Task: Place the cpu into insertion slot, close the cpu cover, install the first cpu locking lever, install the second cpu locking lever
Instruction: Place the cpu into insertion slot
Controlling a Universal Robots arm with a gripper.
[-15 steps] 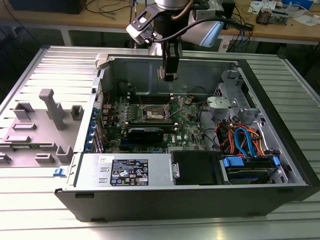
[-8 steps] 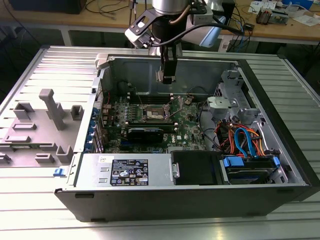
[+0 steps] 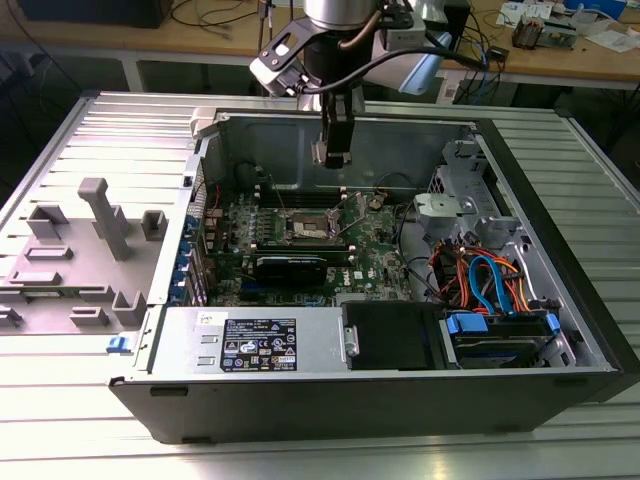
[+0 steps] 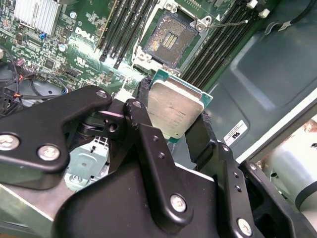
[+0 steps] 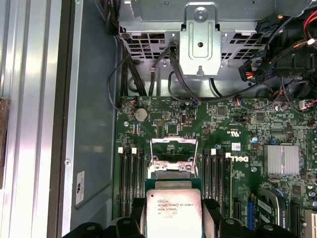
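The hand (image 4: 173,113) clamps the cpu (image 4: 174,101) by its edges above the board (image 5: 247,129), just short of the open slot (image 4: 168,39), so a tilted or offset descent could damage the slot or jam the cpu on its rim.

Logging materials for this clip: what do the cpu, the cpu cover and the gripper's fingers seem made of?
cpu: matte silver-grey metal top with a dull sheen; green edge, likely circuit board.
cpu cover: thin bare metal, probably steel, catching light.
The fingers of the gripper holding the cpu: smooth satin black, metal or hard plastic, cannot tell which.
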